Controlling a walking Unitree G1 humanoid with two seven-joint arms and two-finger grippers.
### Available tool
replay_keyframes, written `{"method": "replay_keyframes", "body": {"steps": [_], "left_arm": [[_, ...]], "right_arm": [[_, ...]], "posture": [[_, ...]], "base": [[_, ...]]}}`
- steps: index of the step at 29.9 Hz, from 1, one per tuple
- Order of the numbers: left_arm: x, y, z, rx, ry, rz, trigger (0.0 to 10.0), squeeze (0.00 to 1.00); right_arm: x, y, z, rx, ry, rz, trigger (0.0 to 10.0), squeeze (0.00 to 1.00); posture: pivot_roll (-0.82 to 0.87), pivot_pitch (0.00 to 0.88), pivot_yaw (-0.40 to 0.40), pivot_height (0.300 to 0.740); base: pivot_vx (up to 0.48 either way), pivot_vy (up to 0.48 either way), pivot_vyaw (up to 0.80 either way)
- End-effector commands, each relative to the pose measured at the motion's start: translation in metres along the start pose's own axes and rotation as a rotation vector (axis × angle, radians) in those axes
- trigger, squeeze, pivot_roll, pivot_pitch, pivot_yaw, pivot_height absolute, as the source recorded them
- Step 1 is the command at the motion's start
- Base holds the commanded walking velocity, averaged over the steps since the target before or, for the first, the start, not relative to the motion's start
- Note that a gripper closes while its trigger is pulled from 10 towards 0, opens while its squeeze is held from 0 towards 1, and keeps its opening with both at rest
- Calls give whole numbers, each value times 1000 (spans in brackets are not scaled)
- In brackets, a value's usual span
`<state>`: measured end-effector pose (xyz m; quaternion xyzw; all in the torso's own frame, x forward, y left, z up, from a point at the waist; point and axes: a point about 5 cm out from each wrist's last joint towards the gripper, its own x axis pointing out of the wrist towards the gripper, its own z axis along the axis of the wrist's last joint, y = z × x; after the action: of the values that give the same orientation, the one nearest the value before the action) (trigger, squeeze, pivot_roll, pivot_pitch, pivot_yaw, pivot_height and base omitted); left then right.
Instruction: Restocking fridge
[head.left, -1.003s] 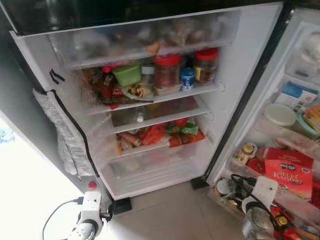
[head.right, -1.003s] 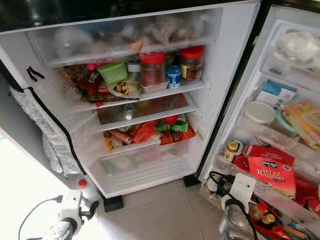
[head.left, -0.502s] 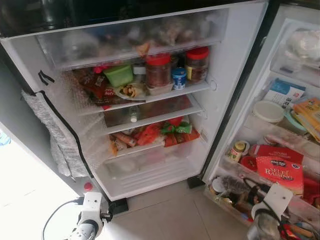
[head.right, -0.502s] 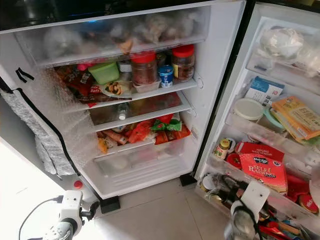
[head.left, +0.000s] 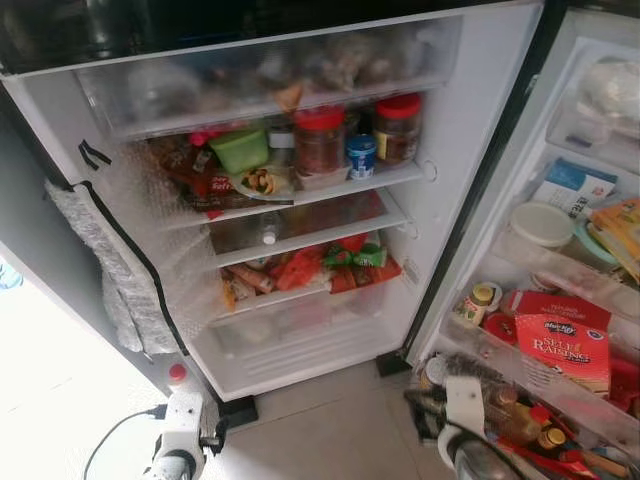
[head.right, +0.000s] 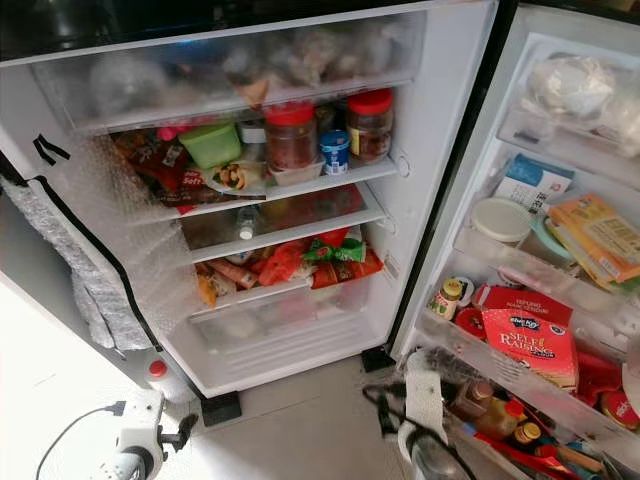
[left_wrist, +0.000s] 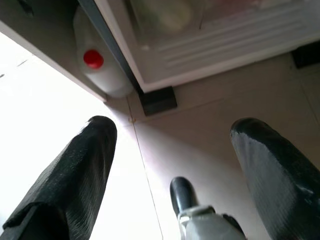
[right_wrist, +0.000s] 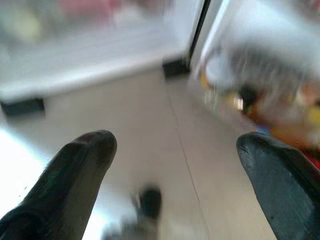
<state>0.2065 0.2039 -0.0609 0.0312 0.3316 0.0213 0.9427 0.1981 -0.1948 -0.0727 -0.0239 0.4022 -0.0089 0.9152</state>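
The fridge (head.left: 470, 130) is seen standing open, its shelves running crosswise and packed: two red-lidded jars (head.left: 320, 140) are set upright on the upper shelf beside a green tub (head.left: 240, 150), and red packets (head.left: 310, 268) lie flat two shelves below. On the door (head.right: 590, 130), swung out to the right of the fridge, a red box (head.right: 528, 345) is held leaning in a rack. Both grippers are held low over the floor (head.right: 300, 430) before the fridge, the left gripper (left_wrist: 175, 165) and the right gripper (right_wrist: 175, 175) each with jaws spread wide and nothing held.
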Motion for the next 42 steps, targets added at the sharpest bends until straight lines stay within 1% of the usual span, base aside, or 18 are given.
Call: {"method": "replay_keyframes", "body": {"steps": [1,5,7,9,13,18,24,30,33,42], "left_arm": [[-4,5,-10,0,38,21,10000,0],[-6,8,-15,-7,54,36,10000,0],[-7,8,-18,-8,68,36,10000,0],[-8,7,-19,-7,72,35,10000,0],[-8,4,-22,-10,75,25,10000,0],[-8,-1,-21,-8,76,5,10000,0],[-8,-2,-22,-6,72,2,10000,0],[-8,1,-20,-8,64,15,10000,0],[-8,3,-19,-7,65,18,10000,0],[-7,3,-18,-8,61,21,10000,0]], "right_arm": [[-4,-2,-17,-70,93,10,10000,0],[-5,-2,-22,-59,110,24,10000,0],[-5,-1,-22,-34,113,17,10000,0],[-5,-1,-23,-30,115,18,10000,0],[-6,6,-30,-18,142,24,10000,0],[-8,10,-35,-18,158,35,10000,0],[-10,8,-40,-10,171,32,10000,0],[-10,7,-41,-5,175,29,10000,0],[-10,8,-41,-2,177,30,10000,0],[-9,12,-40,3,172,38,10000,0]], "posture": [[-40,62,21,740],[-42,61,19,740],[-42,62,21,740],[-45,64,22,740],[-44,60,19,740],[-44,56,17,740],[-48,49,16,740],[-48,44,16,740],[-49,41,18,740],[-49,47,19,740]], "base": [[0,0,0],[0,0,0],[0,0,0],[0,0,0],[0,0,0],[0,0,0],[-246,0,0],[-251,0,0],[-261,0,0],[-263,0,0]]}}
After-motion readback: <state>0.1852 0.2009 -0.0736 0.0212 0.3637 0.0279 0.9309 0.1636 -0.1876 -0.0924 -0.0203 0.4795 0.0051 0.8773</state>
